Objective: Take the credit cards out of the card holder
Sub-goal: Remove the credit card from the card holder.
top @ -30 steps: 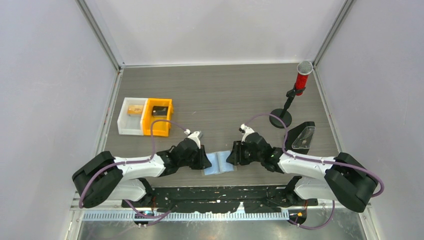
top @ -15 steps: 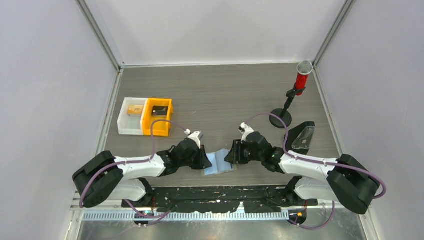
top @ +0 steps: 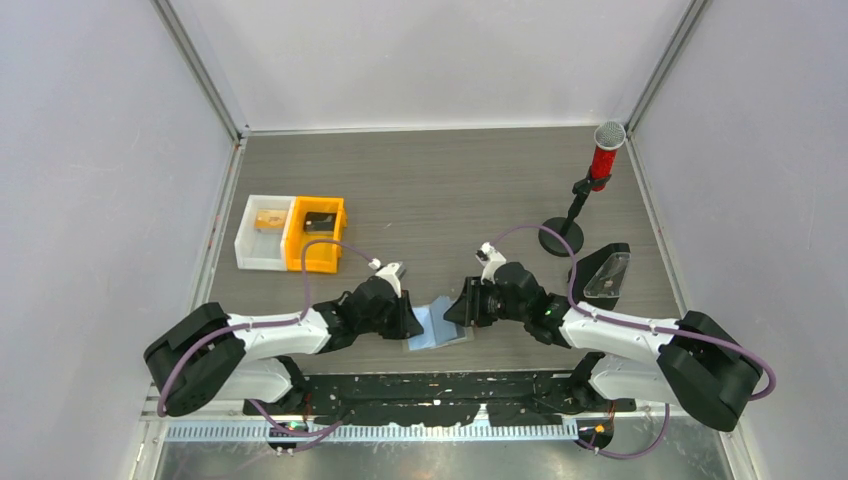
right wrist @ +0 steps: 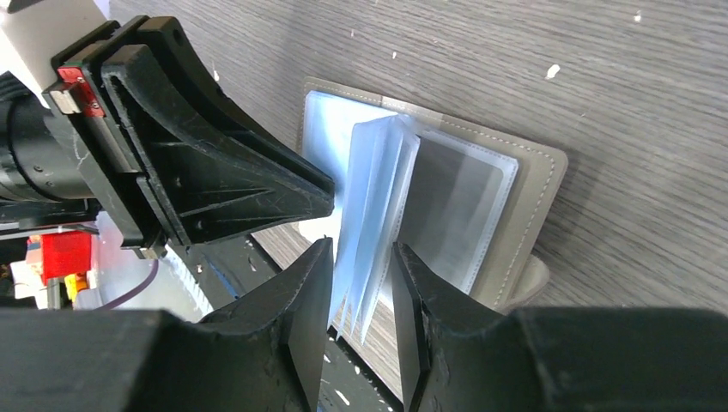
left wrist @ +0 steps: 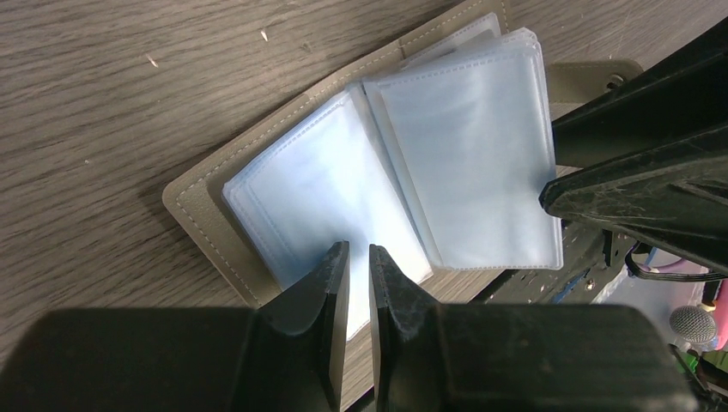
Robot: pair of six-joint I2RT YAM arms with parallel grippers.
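Card holder (top: 470,330) lay open, face up, on the table (top: 450,190) close to the near edge, between the two grippers. Its long axis ran left-right in the top view, slightly skewed, with the right end a bit farther from the arm bases. The spine ran roughly front to back. The grey stitched rim showed around the pages.

Plastic sleeves (left wrist: 468,146) were in the holder as light blue leaves. The left stack lay flat on the left panel. The right leaves were lifted and fanned, standing partly on edge off the right panel.

Left arm was low, forearm stretched rightward toward the centre. Left gripper (left wrist: 356,251) pointed at the holder's left half with its fingers nearly together, only a thin slit between them. The tips were on the near edge of the flat left stack. Couldn't tell if a leaf was pinched in the slit.

Right arm was low too, forearm reaching leftward, wrist angled down at the holder's right half. Right gripper (right wrist: 360,247) had its fingers apart, straddling the lower edge of the fanned leaves, with a gap showing beside them. Not clamped as far as visible. The two grippers faced each other, tips near but apart.

Orange bin (top: 292,252) and white bin (top: 243,248) sat side by side at the left of the table, well apart from the holder. Microphone (top: 606,150) stood on its stand at the right.
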